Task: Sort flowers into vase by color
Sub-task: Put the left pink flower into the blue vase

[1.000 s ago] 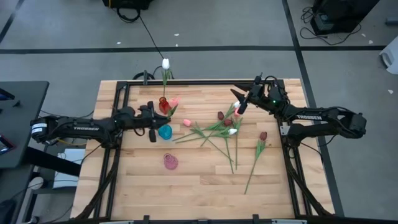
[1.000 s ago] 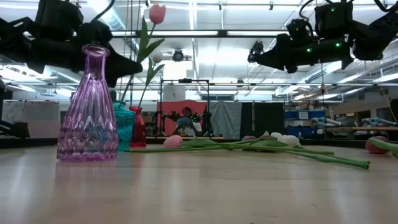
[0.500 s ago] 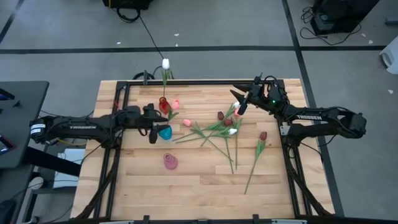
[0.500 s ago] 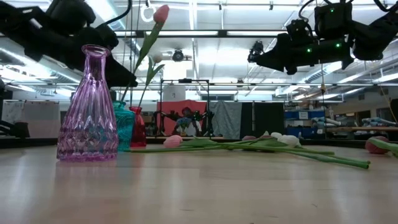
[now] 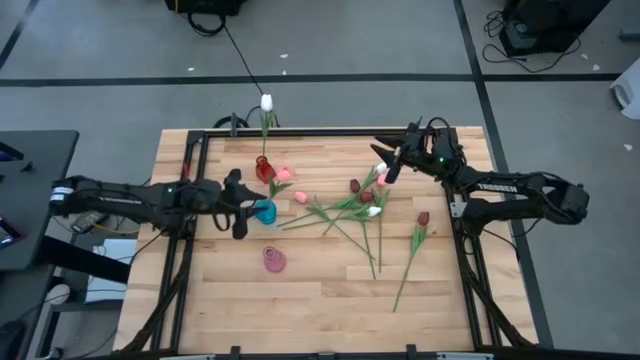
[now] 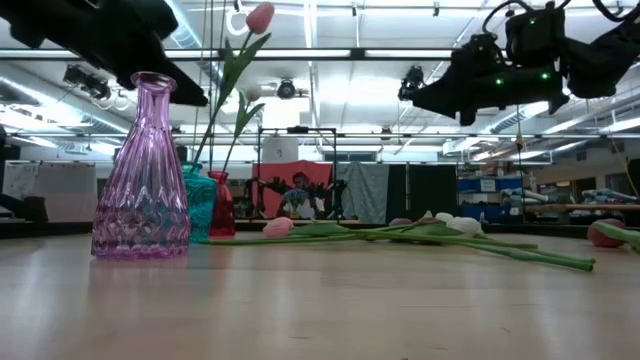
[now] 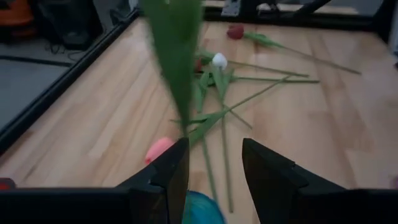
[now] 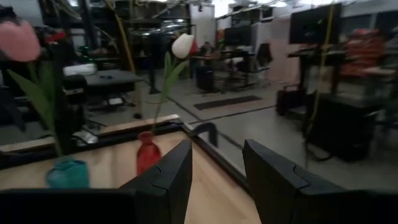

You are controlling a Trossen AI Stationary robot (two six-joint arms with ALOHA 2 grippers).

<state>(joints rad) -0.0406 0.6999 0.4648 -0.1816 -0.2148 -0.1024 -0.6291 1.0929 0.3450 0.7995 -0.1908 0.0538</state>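
Note:
A pink tulip stands in the blue vase, its stem leaning on the rim; its head is high in the low view. A white tulip stands in the red vase. The pink vase holds nothing. Several loose flowers lie on the table's middle and right, white, pink and dark red. My left gripper hangs open just left of the blue vase, the tulip's green leaf in front of it. My right gripper waits open above the far right.
A dark red tulip lies apart toward the right edge. A loose pink head lies right of the blue vase. Bare wood runs along the table's near side.
My left gripper has opened and let go of the pink tulip's stem, then drawn back toward the table's left and near edge. The tulip stays in the blue vase, and its head has tipped a little toward the right.

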